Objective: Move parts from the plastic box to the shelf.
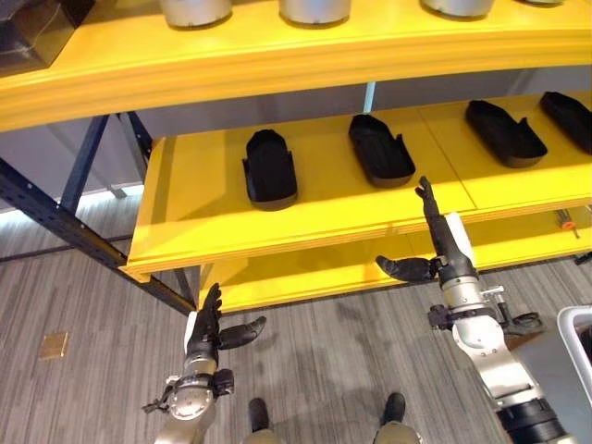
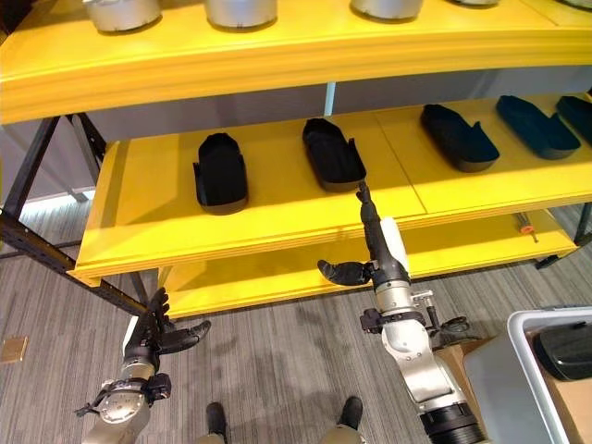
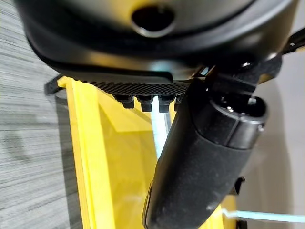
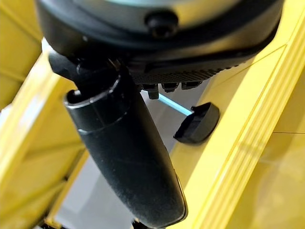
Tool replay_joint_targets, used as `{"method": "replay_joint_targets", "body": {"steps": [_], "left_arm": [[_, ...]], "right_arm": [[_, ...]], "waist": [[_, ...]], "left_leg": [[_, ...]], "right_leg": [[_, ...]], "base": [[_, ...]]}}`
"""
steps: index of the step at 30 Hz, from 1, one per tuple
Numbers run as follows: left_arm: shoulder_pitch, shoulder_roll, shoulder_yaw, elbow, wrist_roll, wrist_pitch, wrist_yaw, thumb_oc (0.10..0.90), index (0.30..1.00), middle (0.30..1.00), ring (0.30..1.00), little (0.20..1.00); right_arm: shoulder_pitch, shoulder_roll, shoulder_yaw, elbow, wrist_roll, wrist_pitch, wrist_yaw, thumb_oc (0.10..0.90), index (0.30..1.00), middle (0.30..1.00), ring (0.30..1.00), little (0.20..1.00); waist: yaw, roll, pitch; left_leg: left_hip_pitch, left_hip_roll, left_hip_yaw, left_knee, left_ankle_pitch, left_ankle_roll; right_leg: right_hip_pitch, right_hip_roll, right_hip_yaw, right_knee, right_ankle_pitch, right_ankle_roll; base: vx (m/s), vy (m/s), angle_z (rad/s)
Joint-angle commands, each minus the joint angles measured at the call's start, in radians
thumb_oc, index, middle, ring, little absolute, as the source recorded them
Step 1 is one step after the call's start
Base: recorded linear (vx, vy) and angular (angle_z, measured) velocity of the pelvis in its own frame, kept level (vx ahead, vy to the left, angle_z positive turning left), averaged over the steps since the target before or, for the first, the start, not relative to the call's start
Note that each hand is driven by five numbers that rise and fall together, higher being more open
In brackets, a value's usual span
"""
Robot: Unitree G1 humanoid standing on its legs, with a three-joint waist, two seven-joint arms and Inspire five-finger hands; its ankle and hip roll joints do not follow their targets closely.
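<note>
Both hands empty: right hand (image 1: pixel 442 242) at the shelf's (image 1: pixel 185 222) front edge, fingers straight, thumb spread; left hand (image 1: pixel 211 331) low, fingers relaxed apart. Black parts (image 1: pixel 269 166) lie on the shelf. Likely between placements; the next move calls for reaching to the plastic box (image 2: pixel 518 370) at the right.

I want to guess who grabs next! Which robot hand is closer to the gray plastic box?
Right. The right hand is raised by the shelf edge, nearer the plastic box; the left hand hangs low, far across.

no legible txt, no labels or nos. on shelf (image 1: pixel 277 227), parts, box
</note>
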Motion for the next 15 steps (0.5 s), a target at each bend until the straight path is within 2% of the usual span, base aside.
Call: {"method": "replay_joint_targets", "body": {"steps": [1, 5, 6, 8, 10, 11, 12, 13, 14, 15], "left_arm": [[-0.047, 0.022, 0.065, -0.109, 0.021, -0.118, 0.014, 0.900, 1.000, 1.000, 1.000, 1.000], [-0.050, 0.008, 0.061, -0.106, 0.024, -0.119, 0.018, 0.900, 1.000, 1.000, 1.000, 1.000], [-0.059, -0.002, 0.053, -0.101, 0.025, -0.118, 0.022, 0.900, 1.000, 1.000, 1.000, 1.000], [-0.078, -0.007, 0.039, -0.093, 0.033, -0.111, 0.022, 0.900, 1.000, 1.000, 1.000, 1.000], [-0.094, -0.008, 0.026, -0.082, 0.042, -0.109, 0.016, 0.900, 1.000, 1.000, 1.000, 1.000], [-0.095, -0.007, 0.023, -0.080, 0.043, -0.108, 0.012, 0.900, 1.000, 1.000, 1.000, 1.000], [-0.090, -0.007, 0.022, -0.083, 0.043, -0.108, 0.010, 0.900, 1.000, 1.000, 1.000, 1.000], [-0.090, -0.007, 0.022, -0.083, 0.043, -0.108, 0.010, 0.900, 1.000, 1.000, 1.000, 1.000], [-0.085, -0.009, 0.022, -0.082, 0.047, -0.107, 0.010, 0.900, 1.000, 1.000, 1.000, 1.000], [-0.079, -0.013, 0.020, -0.083, 0.055, -0.105, 0.010, 0.900, 1.000, 1.000, 1.000, 1.000]], "right_arm": [[-0.144, -0.021, -0.042, -0.065, 0.026, -0.122, -0.033, 0.900, 1.000, 1.000, 1.000, 1.000], [-0.149, -0.034, -0.042, -0.072, 0.019, -0.127, -0.039, 0.900, 1.000, 1.000, 1.000, 1.000], [-0.137, -0.042, -0.046, -0.080, 0.020, -0.131, -0.042, 0.900, 1.000, 1.000, 1.000, 1.000], [-0.117, -0.051, -0.060, -0.084, 0.015, -0.131, -0.050, 0.900, 1.000, 1.000, 1.000, 1.000], [-0.090, -0.061, -0.082, -0.092, 0.010, -0.132, -0.056, 0.900, 1.000, 1.000, 1.000, 1.000], [-0.076, -0.063, -0.090, -0.093, 0.010, -0.130, -0.056, 0.900, 1.000, 1.000, 1.000, 1.000], [-0.061, -0.059, -0.094, -0.101, 0.010, -0.129, -0.052, 0.900, 1.000, 1.000, 1.000, 1.000], [-0.061, -0.059, -0.095, -0.101, 0.010, -0.129, -0.052, 0.900, 1.000, 1.000, 1.000, 1.000], [-0.058, -0.058, -0.096, -0.102, 0.011, -0.131, -0.048, 0.900, 1.000, 1.000, 1.000, 1.000], [-0.056, -0.053, -0.096, -0.098, 0.016, -0.136, -0.043, 0.900, 1.000, 1.000, 1.000, 1.000]], "waist": [[0.010, -0.015, -0.042], [0.010, -0.005, -0.036], [0.010, -0.005, -0.025], [0.009, -0.006, -0.015], [-0.003, -0.015, -0.009], [0.002, -0.020, -0.006], [0.013, -0.026, -0.005], [0.012, -0.026, -0.006], [0.024, -0.034, -0.004], [0.038, -0.044, -0.003]], "left_leg": [[0.034, 0.056, -0.029, 0.001, 0.055, 0.003], [0.024, 0.088, -0.032, 0.015, 0.108, -0.009], [0.001, 0.101, -0.050, 0.061, 0.145, -0.015], [-0.036, 0.099, -0.047, 0.107, 0.178, -0.017], [-0.058, 0.087, -0.025, 0.148, 0.182, -0.009], [-0.069, 0.048, -0.043, 0.157, 0.163, 0.000], [-0.093, -0.025, -0.095, 0.159, 0.109, 0.023], [-0.097, -0.025, -0.095, 0.158, 0.112, 0.025], [-0.119, -0.086, -0.142, 0.158, 0.063, 0.036], [-0.159, -0.174, -0.203, 0.163, 0.016, 0.053]], "right_leg": [[-0.022, 0.084, 0.044, 0.123, -0.134, -0.049], [-0.028, 0.130, 0.070, 0.117, -0.155, -0.084], [-0.014, 0.155, 0.078, 0.112, -0.174, -0.107], [0.010, 0.168, 0.057, 0.094, -0.183, -0.125], [0.042, 0.177, 0.039, 0.068, -0.189, -0.141], [0.055, 0.180, 0.039, 0.054, -0.187, -0.144], [0.066, 0.176, 0.045, 0.036, -0.183, -0.139], [0.063, 0.176, 0.044, 0.034, -0.179, -0.140], [0.073, 0.176, 0.052, 0.024, -0.175, -0.137], [0.080, 0.179, 0.059, 0.008, -0.161, -0.131]], "base": [[-0.03, -0.246, -0.76], [-0.02, -0.202, -0.42], [-0.03, -0.236, -0.18], [-0.02, -0.267, 0.00], [0.02, -0.193, 0.45], [0.05, -0.137, 0.55], [0.03, -0.068, 0.52], [0.03, -0.055, 0.35], [0.03, -0.064, 0.16], [0.07, -0.127, 0.06]]}}
